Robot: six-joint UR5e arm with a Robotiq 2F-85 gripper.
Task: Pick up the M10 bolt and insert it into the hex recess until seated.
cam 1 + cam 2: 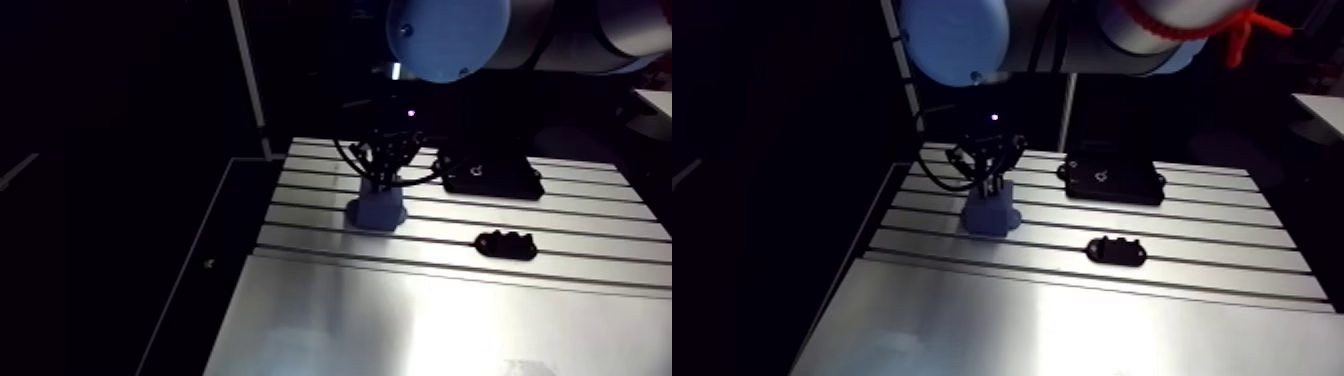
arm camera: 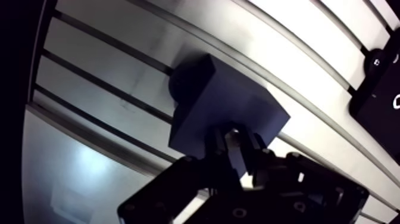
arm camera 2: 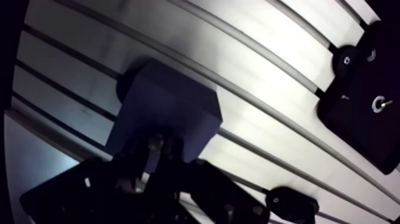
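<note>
gripper (image 2: 236, 140): fingers drawn close, pinching the pale M10 bolt (image 3: 155, 146), which they mostly hide | bolt at top face of blue-grey block (image 2: 229, 98), contact unclear; hex recess hidden | black plate (image 1: 490, 175) at block's 2 o'clock: white mark cut off, unreadable | small black part (image 1: 505, 243) at block's 4 o'clock | slotted table (image 1: 420, 320)
</note>
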